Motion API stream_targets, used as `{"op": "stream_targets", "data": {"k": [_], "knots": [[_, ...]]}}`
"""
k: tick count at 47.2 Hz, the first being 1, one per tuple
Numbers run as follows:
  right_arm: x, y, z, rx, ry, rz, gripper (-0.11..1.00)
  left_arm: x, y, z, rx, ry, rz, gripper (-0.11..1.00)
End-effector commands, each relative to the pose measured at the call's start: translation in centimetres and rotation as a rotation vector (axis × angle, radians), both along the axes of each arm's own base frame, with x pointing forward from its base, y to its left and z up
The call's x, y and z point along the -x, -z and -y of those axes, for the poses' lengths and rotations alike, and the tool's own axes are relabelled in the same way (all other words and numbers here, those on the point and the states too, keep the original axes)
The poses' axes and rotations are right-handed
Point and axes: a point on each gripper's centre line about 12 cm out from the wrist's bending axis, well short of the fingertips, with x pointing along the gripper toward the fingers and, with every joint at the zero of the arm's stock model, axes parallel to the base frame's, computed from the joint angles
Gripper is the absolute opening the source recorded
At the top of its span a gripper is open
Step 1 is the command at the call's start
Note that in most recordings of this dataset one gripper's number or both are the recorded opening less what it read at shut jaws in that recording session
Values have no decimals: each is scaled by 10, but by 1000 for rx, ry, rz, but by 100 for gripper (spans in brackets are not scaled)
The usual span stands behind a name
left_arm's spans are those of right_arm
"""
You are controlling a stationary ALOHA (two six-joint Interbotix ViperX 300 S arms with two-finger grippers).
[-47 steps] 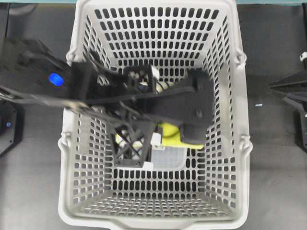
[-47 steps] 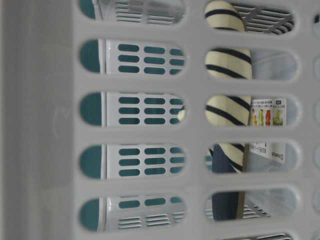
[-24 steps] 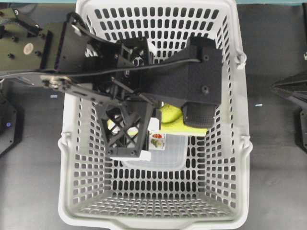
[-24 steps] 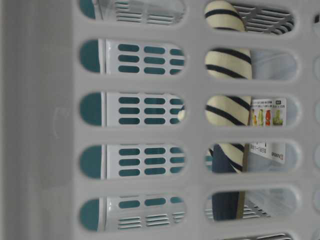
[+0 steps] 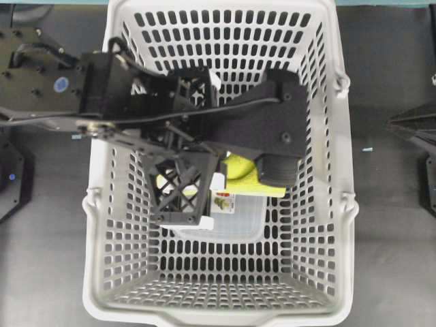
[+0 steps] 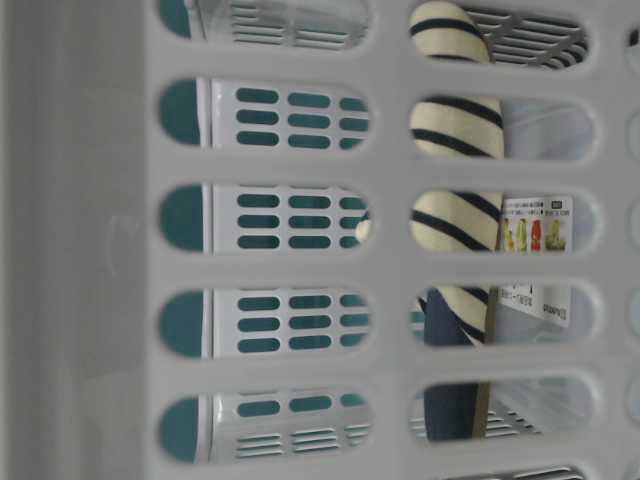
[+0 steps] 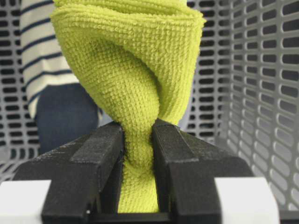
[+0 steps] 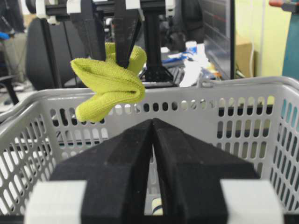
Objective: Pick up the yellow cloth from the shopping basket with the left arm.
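The yellow cloth [image 7: 126, 60] hangs bunched from my left gripper [image 7: 138, 130], whose black jaws are shut on its lower fold. From the right wrist view the yellow cloth [image 8: 110, 84] dangles above the rim of the shopping basket [image 8: 224, 116]. From overhead, the left gripper [image 5: 228, 180] hovers over the middle of the light-grey shopping basket [image 5: 340, 204], with a bit of yellow cloth [image 5: 242, 178] showing under the wrist. My right gripper [image 8: 153, 122] is shut with nothing in it, outside the basket's right wall.
A cream slipper with navy stripes [image 6: 455, 130] leans inside the basket, also seen as the slipper [image 7: 42, 46] behind the cloth. A clear plastic box [image 5: 238, 218] with a label lies on the basket floor. The right arm [image 5: 415, 129] rests at the table's right edge.
The left arm has risen out of the basket with the cloth in its jaws, uncovering the clear box's label. The right arm and the slipper have not moved.
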Motion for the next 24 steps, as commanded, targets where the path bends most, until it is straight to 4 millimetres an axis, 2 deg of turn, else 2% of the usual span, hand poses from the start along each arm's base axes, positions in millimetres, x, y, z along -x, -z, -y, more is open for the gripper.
{"op": "stream_targets", "data": {"k": [1, 24], "knots": [[-1, -3, 0, -3, 2, 9, -1, 12, -20, -2, 3, -1, 63, 16], [-1, -1, 1, -3, 5, 5, -1, 10, -12, -2, -2, 0, 40, 16]]}}
